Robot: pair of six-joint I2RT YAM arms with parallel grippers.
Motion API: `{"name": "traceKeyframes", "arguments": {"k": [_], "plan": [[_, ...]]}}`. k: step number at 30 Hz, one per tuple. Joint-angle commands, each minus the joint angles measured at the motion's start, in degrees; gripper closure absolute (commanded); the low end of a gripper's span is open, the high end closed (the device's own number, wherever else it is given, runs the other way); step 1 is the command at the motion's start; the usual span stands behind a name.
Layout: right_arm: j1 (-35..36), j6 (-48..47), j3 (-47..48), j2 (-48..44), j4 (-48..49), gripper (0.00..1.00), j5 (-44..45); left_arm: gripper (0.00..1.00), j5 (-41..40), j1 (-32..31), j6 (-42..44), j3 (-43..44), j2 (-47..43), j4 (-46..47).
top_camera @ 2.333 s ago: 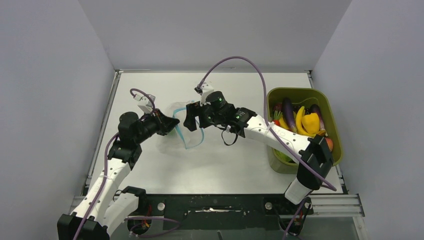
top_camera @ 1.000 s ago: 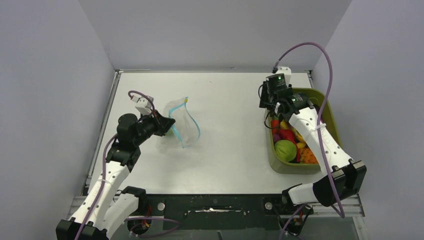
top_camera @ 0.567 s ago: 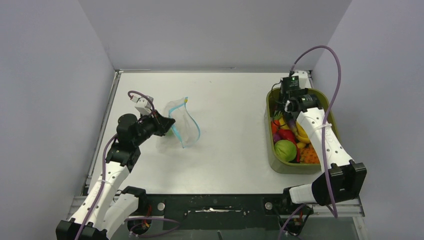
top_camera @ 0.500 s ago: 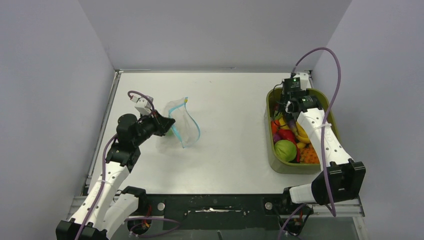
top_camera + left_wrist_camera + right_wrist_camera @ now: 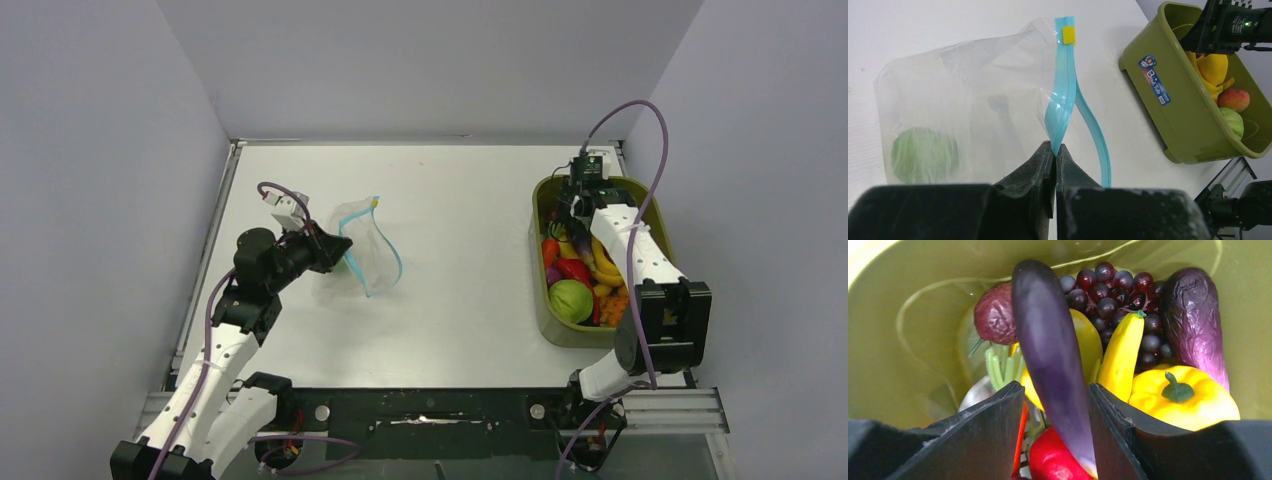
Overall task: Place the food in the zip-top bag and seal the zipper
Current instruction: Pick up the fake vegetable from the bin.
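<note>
The clear zip-top bag (image 5: 352, 245) lies left of centre with its mouth held open; a green cabbage (image 5: 924, 154) sits inside it. My left gripper (image 5: 1055, 146) is shut on the blue-teal zipper (image 5: 1063, 100), below its yellow end (image 5: 1069, 35). My right gripper (image 5: 1055, 387) is open inside the olive-green bin (image 5: 560, 333), its fingers either side of a long purple eggplant (image 5: 1048, 340). Around it lie a banana (image 5: 1120, 355), a yellow pepper (image 5: 1183, 397), a second eggplant (image 5: 1198, 320), dark grapes (image 5: 1113, 290) and a red pepper (image 5: 1053, 460).
The bin's wall (image 5: 908, 305) rises close on the left of my right gripper. In the top view a round green fruit (image 5: 570, 300) and orange food fill the bin's near end. The bin also shows in the left wrist view (image 5: 1168, 115), right of the bag.
My right arm has swung from the bag's mouth across to the bin and lowered its open gripper over the eggplant. My left gripper has kept its hold on the zipper.
</note>
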Motion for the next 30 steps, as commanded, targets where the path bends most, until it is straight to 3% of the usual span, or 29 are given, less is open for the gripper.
{"name": "traceKeyframes", "arguments": {"k": [1, 9, 30], "plan": [[-1.9, -1.3, 3.3, 1.5, 3.7, 0.49, -0.7, 1.00, 1.1, -0.4, 0.1, 0.4, -0.8, 2.2], [-3.6, -2.1, 4.0, 4.6, 4.5, 0.43, -4.4, 1.00, 0.9, -0.4, 0.3, 0.4, -0.8, 2.0], [-4.8, -3.2, 5.8, 8.9, 3.7, 0.41, -6.6, 1.00, 0.9, -0.4, 0.3, 0.4, -0.9, 1.9]]}}
